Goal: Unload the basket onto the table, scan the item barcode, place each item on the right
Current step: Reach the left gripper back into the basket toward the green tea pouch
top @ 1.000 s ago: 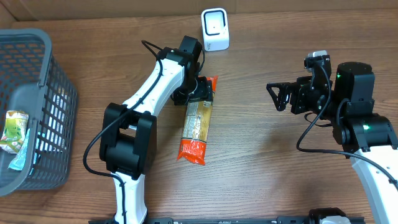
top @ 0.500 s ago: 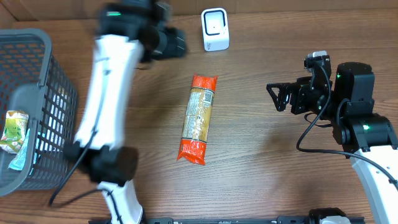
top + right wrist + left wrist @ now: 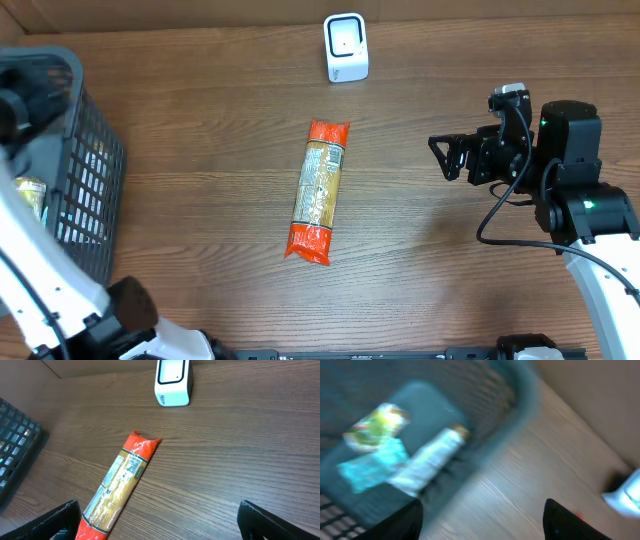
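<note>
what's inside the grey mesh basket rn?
Left wrist view, blurred: a yellow-green packet, a teal packet and a white tube lie in the grey mesh basket. Overhead, the left arm covers much of it, hiding anything else.

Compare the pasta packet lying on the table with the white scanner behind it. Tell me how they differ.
Pose: the pasta packet lies flat, the scanner stands upright. Shape: the packet is long and narrow, the scanner short and boxy. Colour: the packet is yellow with orange ends, the scanner white with a dark-rimmed window. Both sit on the wooden table, apart.
</note>
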`<action>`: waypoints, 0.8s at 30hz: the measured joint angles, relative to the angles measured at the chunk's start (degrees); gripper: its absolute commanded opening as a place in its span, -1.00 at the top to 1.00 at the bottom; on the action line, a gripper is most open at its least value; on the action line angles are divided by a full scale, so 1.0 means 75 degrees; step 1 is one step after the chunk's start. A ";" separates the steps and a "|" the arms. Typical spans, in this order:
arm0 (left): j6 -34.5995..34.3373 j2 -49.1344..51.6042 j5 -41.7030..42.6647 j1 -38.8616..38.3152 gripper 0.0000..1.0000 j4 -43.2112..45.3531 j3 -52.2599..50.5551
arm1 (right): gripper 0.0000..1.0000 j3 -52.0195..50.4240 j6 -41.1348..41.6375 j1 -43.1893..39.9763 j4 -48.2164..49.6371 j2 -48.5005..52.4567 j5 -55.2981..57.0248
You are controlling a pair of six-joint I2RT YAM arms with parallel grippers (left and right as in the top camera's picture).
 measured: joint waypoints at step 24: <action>0.3203 0.0705 -0.2259 0.1291 -0.57 0.4922 -0.5187 | -1.00 0.0000 0.0003 0.0003 0.0006 0.0003 0.0000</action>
